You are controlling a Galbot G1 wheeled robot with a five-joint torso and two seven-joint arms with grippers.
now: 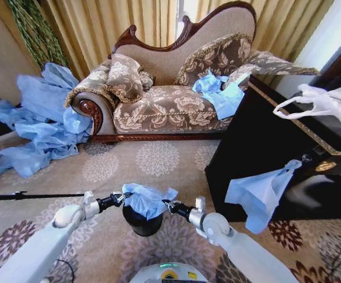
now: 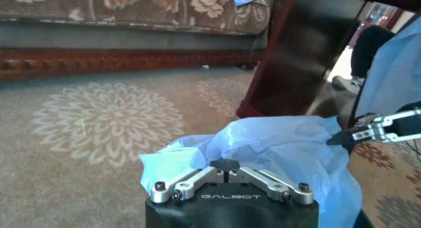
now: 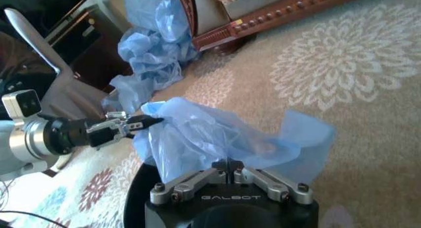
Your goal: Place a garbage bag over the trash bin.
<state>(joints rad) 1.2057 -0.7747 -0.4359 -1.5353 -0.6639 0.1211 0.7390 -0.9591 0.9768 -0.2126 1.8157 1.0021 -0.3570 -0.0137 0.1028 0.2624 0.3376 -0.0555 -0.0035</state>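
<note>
Both grippers, left [image 1: 121, 197] and right [image 1: 169, 204], pinch the garbage bag [image 1: 147, 198], seemingly stretched sideways, atop the upright trash bin [image 1: 142, 221].

One trash bin [image 1: 142, 223], one garbage bag [image 1: 147, 198] over it — two end effectors, left end effector [image 1: 122, 197], right end effector [image 1: 169, 204], one sofa [image 1: 170, 100].

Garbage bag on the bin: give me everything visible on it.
The garbage bag is thin, light-blue, slightly see-through film, heavily wrinkled. It sits bunched over the top of the black trash bin, covering the rim while the lower wall stays bare. The left gripper pinches one edge and the right gripper the opposite edge, both shut on the film. One loose flap sticks out sideways near the right gripper. The bin stands on patterned carpet.
</note>
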